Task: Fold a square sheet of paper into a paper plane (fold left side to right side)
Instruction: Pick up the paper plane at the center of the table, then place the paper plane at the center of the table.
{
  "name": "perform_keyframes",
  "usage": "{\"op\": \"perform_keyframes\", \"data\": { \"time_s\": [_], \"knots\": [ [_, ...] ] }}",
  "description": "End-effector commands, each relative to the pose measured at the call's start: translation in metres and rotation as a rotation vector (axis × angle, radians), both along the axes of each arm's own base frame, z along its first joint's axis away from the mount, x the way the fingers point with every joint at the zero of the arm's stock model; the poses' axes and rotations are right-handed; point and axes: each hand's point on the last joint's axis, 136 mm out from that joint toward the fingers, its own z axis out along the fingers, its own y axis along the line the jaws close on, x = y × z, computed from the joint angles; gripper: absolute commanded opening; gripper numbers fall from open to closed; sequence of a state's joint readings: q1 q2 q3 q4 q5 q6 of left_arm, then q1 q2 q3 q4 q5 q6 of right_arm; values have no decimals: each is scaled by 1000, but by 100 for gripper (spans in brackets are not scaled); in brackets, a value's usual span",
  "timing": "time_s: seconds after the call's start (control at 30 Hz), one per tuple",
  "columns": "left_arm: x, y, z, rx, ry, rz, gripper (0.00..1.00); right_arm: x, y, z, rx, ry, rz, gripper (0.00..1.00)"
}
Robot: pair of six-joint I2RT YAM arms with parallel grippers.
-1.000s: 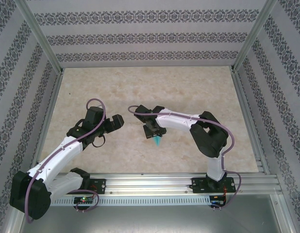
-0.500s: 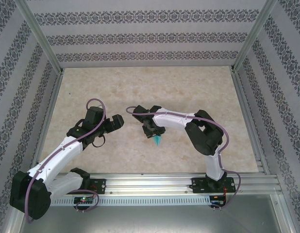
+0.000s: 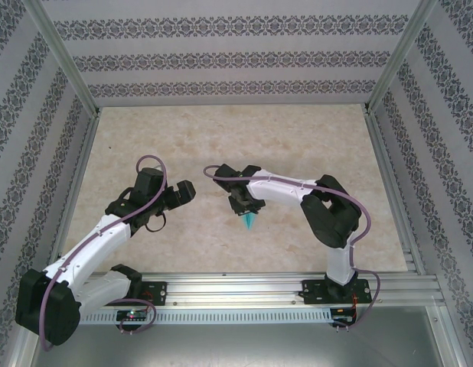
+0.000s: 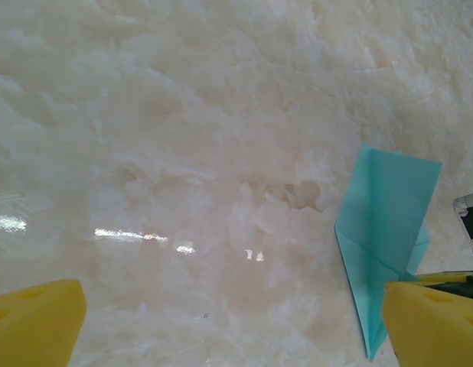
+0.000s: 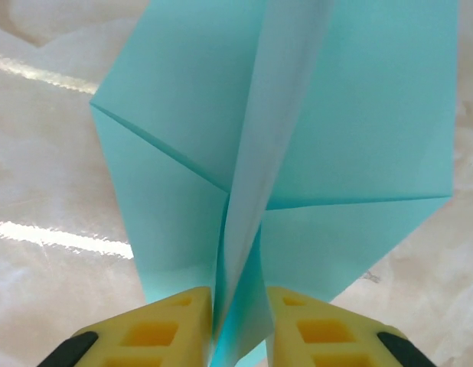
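Observation:
The paper plane [image 3: 249,222] is a slim turquoise dart on the marble table, its point toward the near edge. My right gripper [image 3: 244,207] stands over its wide end. In the right wrist view the yellow fingers [image 5: 164,325] press from both sides on the raised centre fold of the plane [image 5: 183,115], and the wings spread flat beyond them. My left gripper [image 3: 183,191] hovers to the left of the plane, apart from it. Its jaws stand wide open [image 4: 236,329] over bare table, and the plane [image 4: 382,222] lies by its right fingertip [image 4: 432,321].
The marble tabletop [image 3: 244,138] is fenced by patterned walls at the back and sides, with metal posts at the corners. An aluminium rail [image 3: 244,287] with both arm bases runs along the near edge.
The right gripper's jaws have narrowed onto the plane's centre fold, and its wrist has shifted slightly. The left arm has stayed still with its jaws wide.

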State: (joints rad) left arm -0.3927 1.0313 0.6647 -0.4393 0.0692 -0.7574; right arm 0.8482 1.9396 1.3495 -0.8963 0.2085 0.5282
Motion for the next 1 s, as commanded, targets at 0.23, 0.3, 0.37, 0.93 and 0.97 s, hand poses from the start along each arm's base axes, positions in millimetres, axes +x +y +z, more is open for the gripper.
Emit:
{"op": "perform_keyframes", "data": {
  "time_s": [0.23,0.3,0.37,0.93,0.97],
  "knots": [
    [-3,5,1,30,11,-7,100,0,-4,7,112,15,-31,0],
    [-4,6,3,33,7,-5,100,4,-9,23,146,-21,-22,0],
    [-4,7,5,33,-1,-2,100,8,-20,34,171,-43,-30,0],
    [-9,7,3,25,13,-3,100,7,-34,-11,225,79,-112,14],
    [-9,7,2,25,13,-3,100,7,-33,-10,232,81,-112,16]
  ]
}}
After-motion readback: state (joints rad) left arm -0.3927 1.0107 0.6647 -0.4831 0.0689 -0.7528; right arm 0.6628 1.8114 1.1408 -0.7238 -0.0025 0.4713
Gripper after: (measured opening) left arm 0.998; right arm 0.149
